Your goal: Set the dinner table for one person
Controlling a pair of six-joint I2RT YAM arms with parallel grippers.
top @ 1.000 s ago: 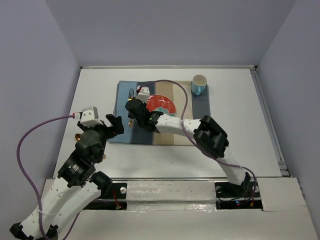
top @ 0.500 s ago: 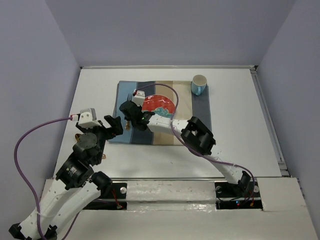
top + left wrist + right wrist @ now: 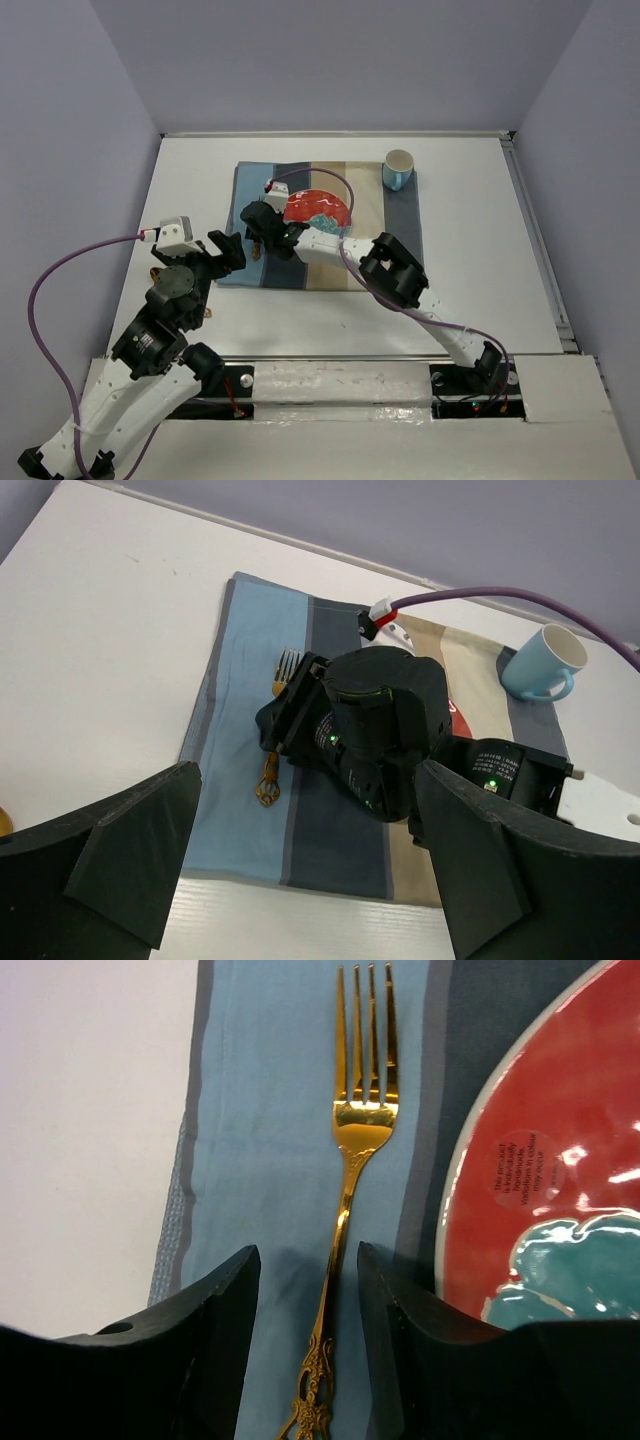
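Observation:
A gold fork (image 3: 350,1190) lies flat on the light-blue stripe of the striped placemat (image 3: 400,230), left of the red and teal plate (image 3: 318,208). My right gripper (image 3: 255,222) hovers low over the fork, open, with one finger (image 3: 215,1340) on each side of the handle and not touching it. In the left wrist view the fork (image 3: 285,668) sticks out from under that gripper. My left gripper (image 3: 225,250) is open and empty above the white dinner table (image 3: 480,290), just off the placemat's near-left corner. In its own view the left gripper (image 3: 305,880) frames the placemat (image 3: 240,680).
A light-blue mug (image 3: 398,168) stands upright on the placemat's far-right corner and also shows in the left wrist view (image 3: 540,662). The plate's rim (image 3: 540,1160) is close to the right gripper's right finger. A small gold-coloured bit (image 3: 3,820) shows at the left edge.
My right gripper has come down with the fork and begun to open, and its elbow has swung left. The left arm moved slightly. The fork has been set down by my right gripper.

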